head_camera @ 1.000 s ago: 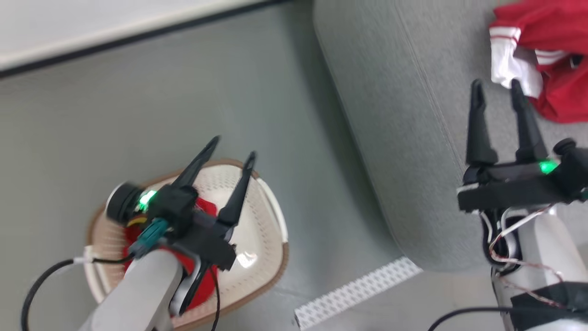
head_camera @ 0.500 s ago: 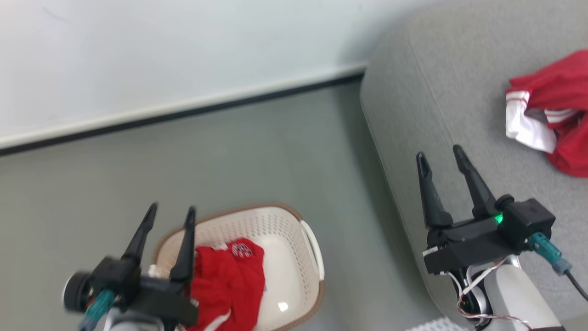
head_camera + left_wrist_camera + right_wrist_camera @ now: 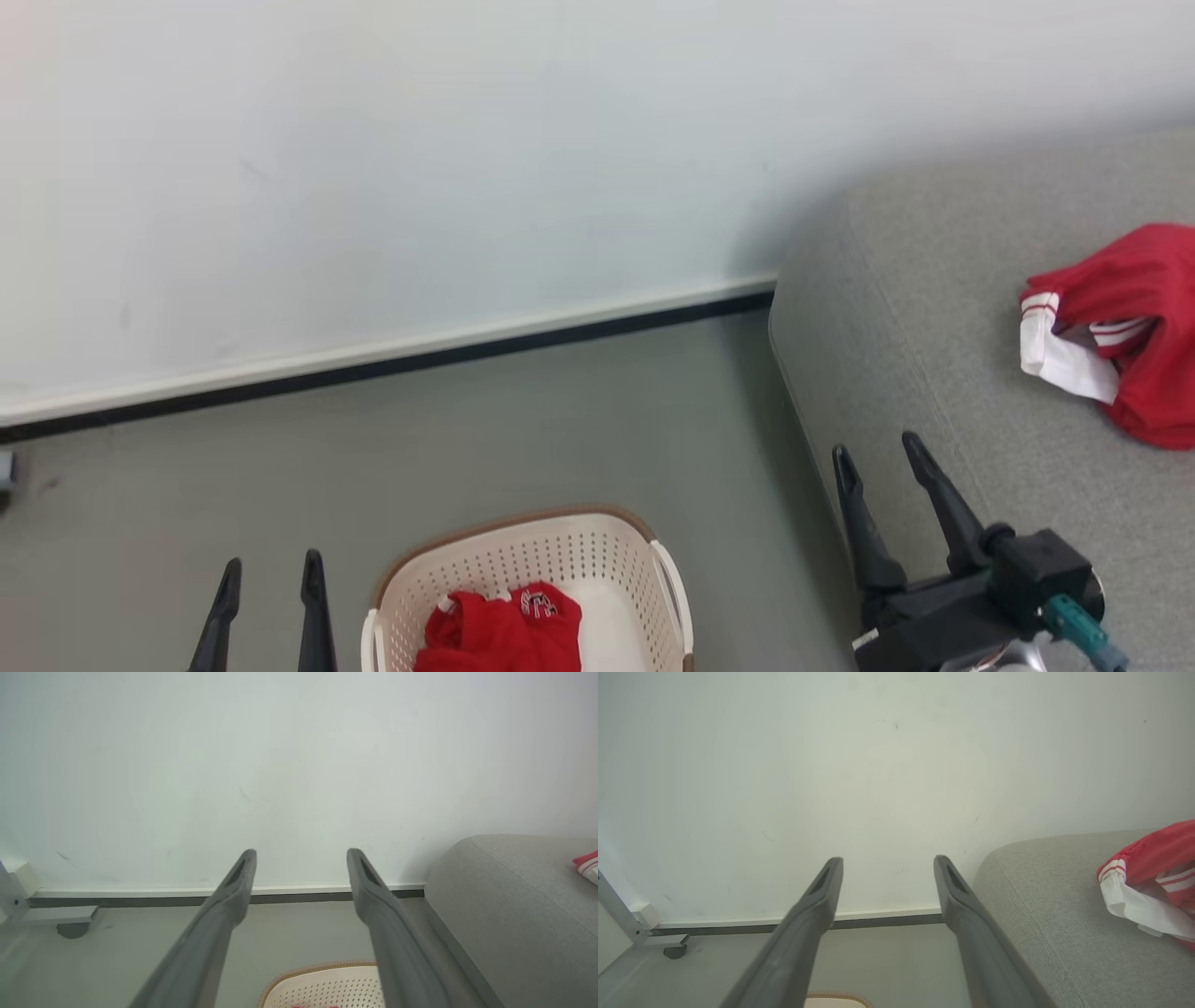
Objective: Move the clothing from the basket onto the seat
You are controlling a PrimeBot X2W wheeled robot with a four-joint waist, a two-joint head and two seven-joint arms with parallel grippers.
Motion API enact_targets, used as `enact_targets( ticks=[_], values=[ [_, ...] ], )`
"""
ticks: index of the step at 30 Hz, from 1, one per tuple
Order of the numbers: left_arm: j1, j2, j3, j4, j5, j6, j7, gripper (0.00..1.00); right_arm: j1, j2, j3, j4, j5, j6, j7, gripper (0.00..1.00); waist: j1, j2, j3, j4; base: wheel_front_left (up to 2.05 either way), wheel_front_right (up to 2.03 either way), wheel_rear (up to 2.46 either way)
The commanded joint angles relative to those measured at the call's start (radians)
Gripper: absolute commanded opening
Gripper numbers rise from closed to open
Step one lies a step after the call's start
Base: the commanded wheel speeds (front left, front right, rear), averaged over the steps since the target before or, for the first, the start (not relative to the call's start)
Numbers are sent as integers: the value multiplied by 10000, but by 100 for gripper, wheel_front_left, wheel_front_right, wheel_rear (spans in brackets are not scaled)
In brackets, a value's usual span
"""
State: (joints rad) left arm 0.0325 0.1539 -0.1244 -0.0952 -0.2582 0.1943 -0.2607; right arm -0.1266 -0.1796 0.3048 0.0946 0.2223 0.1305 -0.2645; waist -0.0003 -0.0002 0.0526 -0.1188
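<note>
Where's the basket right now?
In the head view the basket sits on the floor at bottom centre, between the left fingers and the sofa, with red clothing inside.

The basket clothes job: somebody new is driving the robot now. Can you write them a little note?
Left gripper: jaws open, empty, beside the basket.
Right gripper: jaws open, empty, near the edge of the seat.
Done: one red-and-white garment lies on the seat.
Left to do: the red garment in the basket goes onto the seat.
</note>
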Motion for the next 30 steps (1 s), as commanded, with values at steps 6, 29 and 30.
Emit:
enact_targets(
  ticks=[6, 29, 30],
  values=[
    [818, -354, 513, -623, 671, -619, -43, 100, 713, 83, 70, -237, -232, 4, -17, 100, 3, 2, -798, 287, 0, 0, 0],
    [1490, -983, 1195, -240, 1553, -1710, -44, 100, 1576, 93, 313, -138, -102, 4, -17, 100, 3, 2, -1184, 195, 0, 0, 0],
    [1485, -990, 1188, -214, 1582, -1726, -44, 100, 1571, 94, 314, -140, -102, 4, -17, 100, 3, 2, -1188, 197, 0, 0, 0]
  ],
)
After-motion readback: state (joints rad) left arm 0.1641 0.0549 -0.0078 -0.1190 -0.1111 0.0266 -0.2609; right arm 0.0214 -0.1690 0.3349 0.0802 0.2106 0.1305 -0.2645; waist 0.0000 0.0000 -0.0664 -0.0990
